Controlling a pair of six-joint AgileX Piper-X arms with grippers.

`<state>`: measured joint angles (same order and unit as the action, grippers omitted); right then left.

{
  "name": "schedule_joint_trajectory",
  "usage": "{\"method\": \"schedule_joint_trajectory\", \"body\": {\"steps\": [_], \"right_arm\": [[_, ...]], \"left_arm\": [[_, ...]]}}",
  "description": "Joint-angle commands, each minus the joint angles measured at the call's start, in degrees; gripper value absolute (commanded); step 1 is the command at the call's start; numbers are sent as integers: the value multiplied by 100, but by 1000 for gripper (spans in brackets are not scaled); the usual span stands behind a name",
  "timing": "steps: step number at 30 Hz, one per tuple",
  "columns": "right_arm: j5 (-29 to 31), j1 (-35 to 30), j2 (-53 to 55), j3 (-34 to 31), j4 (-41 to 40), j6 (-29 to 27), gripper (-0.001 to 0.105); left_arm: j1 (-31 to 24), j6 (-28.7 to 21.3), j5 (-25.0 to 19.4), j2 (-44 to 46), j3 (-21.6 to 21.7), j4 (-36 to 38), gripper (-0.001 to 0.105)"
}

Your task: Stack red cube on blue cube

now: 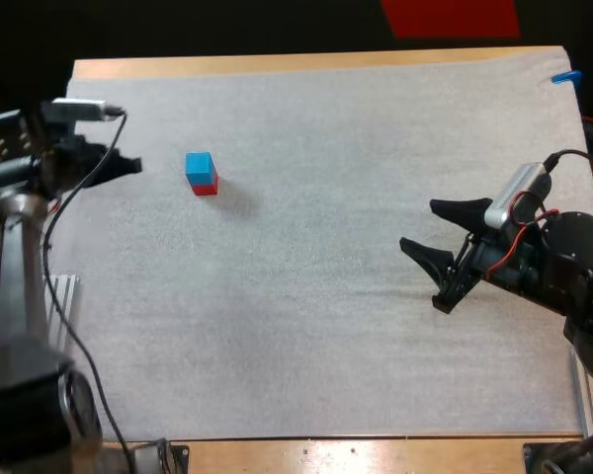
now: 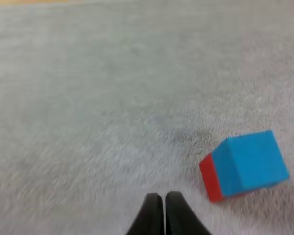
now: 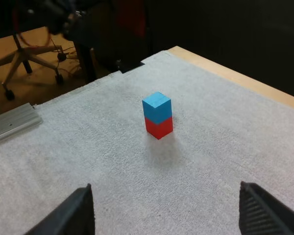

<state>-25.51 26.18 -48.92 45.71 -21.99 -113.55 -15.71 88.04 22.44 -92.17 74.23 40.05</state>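
upper left in the high view, the blue cube (image 1: 199, 166) sits on the red cube (image 1: 207, 188) just right of our clenched, empty left gripper (image 1: 128, 165), the nearer one; our right gripper (image 1: 418, 225) gapes empty, well apart at mid right.

From above I see only a sliver of the small red cube (image 1: 207, 188) beneath the bright blue cube (image 1: 200, 167). The left claw (image 2: 163, 197) is cropped behind its fingertips.

Light: bright, even, from overhead across the white mat (image 1: 326, 316); surface matte. Shadows: one soft, faint patch on the mat just beside the stacked blue cube (image 1: 199, 165) and red cube (image 1: 208, 188). Beyond the counter's (image 1: 277, 65) far edge: dark.
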Motion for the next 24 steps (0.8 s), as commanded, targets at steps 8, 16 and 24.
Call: {"method": "schedule_joint_trajectory", "body": {"steps": [8, 16, 24], "right_arm": [[162, 7, 7, 76, 71, 105, 61], [297, 7, 7, 76, 28, 105, 61], [389, 7, 7, 76, 28, 137, 61]], "left_arm": [[636, -10, -814, -1199, 1143, 336, 0], [889, -10, -944, -2066, 1891, 664, 0], [888, 41, -1019, -2513, 2057, 937, 0]]}}
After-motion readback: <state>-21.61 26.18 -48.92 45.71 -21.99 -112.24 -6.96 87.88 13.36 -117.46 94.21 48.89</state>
